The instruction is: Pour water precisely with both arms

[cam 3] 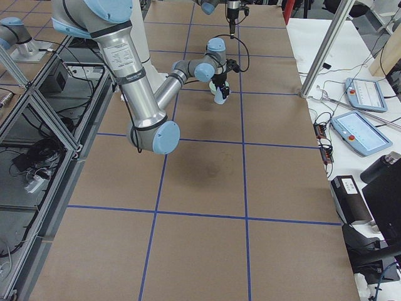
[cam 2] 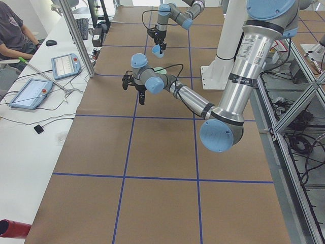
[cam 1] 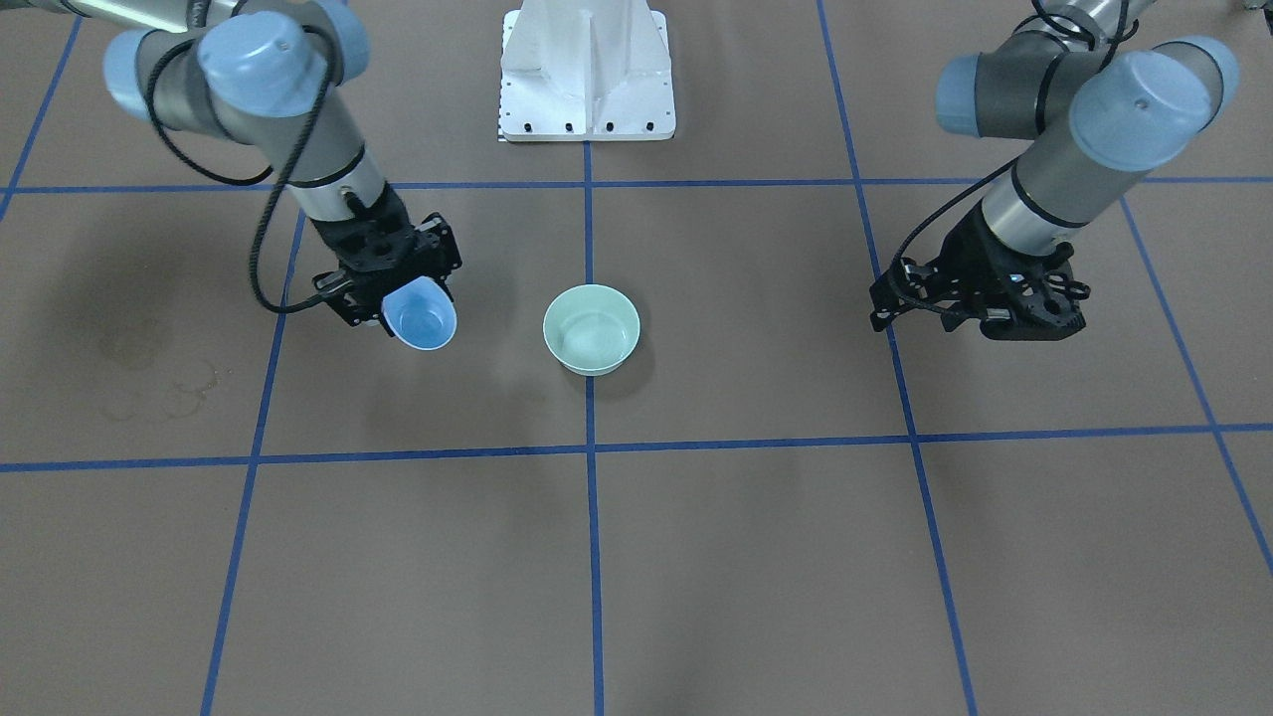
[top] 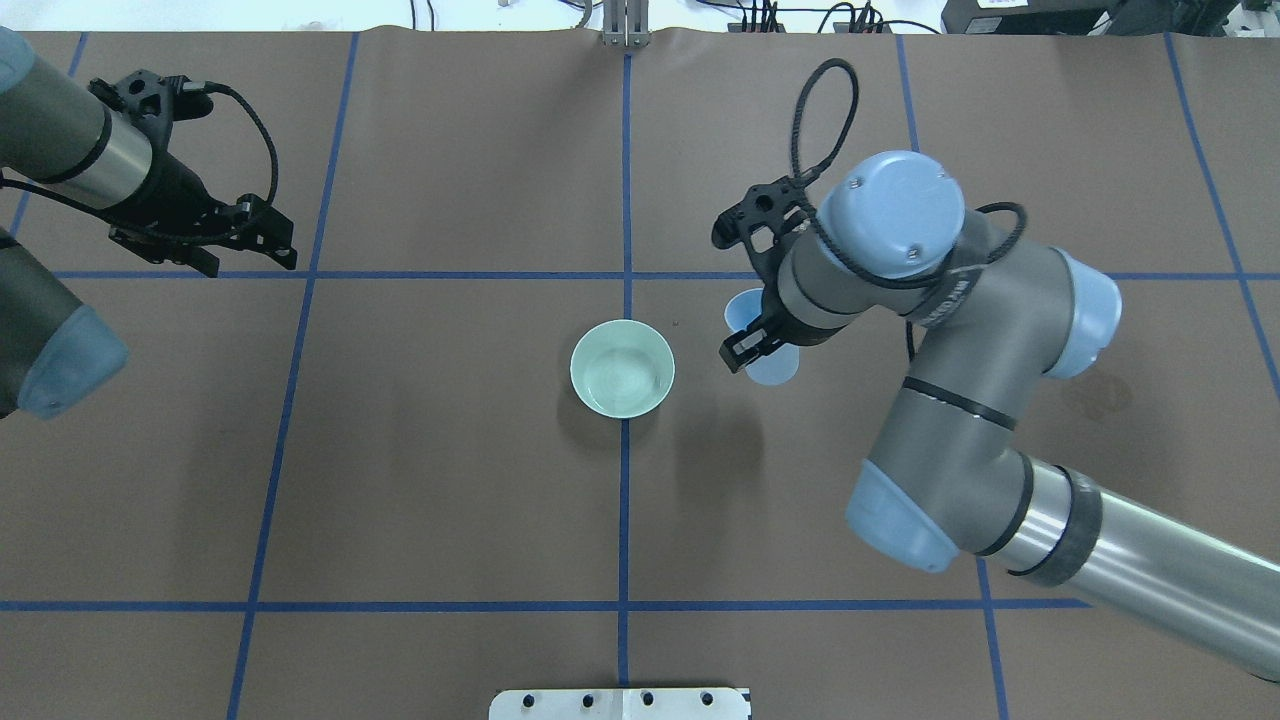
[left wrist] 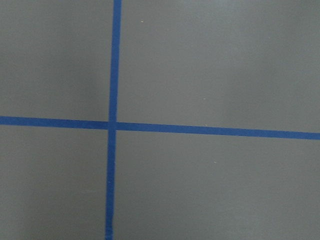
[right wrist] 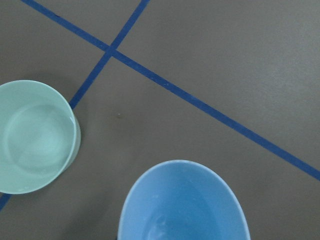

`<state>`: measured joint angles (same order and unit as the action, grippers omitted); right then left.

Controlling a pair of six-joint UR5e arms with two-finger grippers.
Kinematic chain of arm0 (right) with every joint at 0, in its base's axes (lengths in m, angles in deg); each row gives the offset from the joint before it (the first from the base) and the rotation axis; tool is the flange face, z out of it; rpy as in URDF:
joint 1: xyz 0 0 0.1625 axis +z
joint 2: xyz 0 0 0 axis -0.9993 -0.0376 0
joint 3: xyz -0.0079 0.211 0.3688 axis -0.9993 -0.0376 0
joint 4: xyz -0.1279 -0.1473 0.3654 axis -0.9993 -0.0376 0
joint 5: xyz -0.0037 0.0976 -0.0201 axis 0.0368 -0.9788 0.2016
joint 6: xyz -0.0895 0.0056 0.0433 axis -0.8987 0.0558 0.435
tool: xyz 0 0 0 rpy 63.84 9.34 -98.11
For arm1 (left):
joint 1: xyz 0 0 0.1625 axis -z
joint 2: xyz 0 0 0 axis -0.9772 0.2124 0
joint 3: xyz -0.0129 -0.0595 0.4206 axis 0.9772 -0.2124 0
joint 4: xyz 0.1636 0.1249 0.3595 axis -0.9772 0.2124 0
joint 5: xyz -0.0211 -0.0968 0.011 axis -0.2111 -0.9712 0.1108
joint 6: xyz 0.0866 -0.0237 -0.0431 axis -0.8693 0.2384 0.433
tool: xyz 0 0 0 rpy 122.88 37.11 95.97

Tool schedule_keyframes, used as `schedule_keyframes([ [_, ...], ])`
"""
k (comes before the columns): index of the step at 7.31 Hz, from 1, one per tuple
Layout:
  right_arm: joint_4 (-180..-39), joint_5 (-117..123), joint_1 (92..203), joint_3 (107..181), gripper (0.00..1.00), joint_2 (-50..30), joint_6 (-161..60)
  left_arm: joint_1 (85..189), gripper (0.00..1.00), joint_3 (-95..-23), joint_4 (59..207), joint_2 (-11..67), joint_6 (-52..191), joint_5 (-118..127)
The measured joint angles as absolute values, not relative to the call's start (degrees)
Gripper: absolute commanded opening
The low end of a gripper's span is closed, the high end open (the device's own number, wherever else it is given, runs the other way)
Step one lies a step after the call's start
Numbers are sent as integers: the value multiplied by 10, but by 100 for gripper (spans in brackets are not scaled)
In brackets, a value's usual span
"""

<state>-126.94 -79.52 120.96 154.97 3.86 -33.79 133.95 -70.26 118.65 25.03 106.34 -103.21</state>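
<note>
My right gripper (cam 1: 402, 298) is closed around the sides of a light blue cup (cam 1: 421, 318), held well above the table and tipped slightly. The right wrist view shows the blue cup (right wrist: 182, 205) with a few glints of water low inside it. A pale green bowl (cam 1: 591, 329) stands on the table's centre line, apart from the cup; faint rings of clear water (top: 622, 380) show in it. The left gripper (top: 245, 250) hovers far off over a tape crossing, open, holding nothing. Its fingers do not show in the left wrist view.
The white pedestal (cam 1: 587, 70) stands behind the bowl. Blue tape lines (cam 1: 589, 447) grid the brown table. Dried ring stains (cam 1: 149, 368) mark the robot's right side. A person (cam 2: 12, 35) sits at a side bench with tablets (cam 2: 65, 65).
</note>
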Motion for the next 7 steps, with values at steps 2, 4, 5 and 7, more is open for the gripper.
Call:
schedule_keyframes([
  [2,-1362,-758,1182,1492,0,128,-358,1348,92,-702,1187,236,1045,-1037],
  [4,-1399,-746,1173,1464,0,164,-410,1351,92,-703,1188,231,1043,-1045],
  [5,-1406,-742,1169,1449,0,178,-441,1352,92,-703,1188,230,1042,-1046],
  [7,-1427,-723,1159,1389,0,227,-504,1352,92,-701,1188,229,1042,-1047],
])
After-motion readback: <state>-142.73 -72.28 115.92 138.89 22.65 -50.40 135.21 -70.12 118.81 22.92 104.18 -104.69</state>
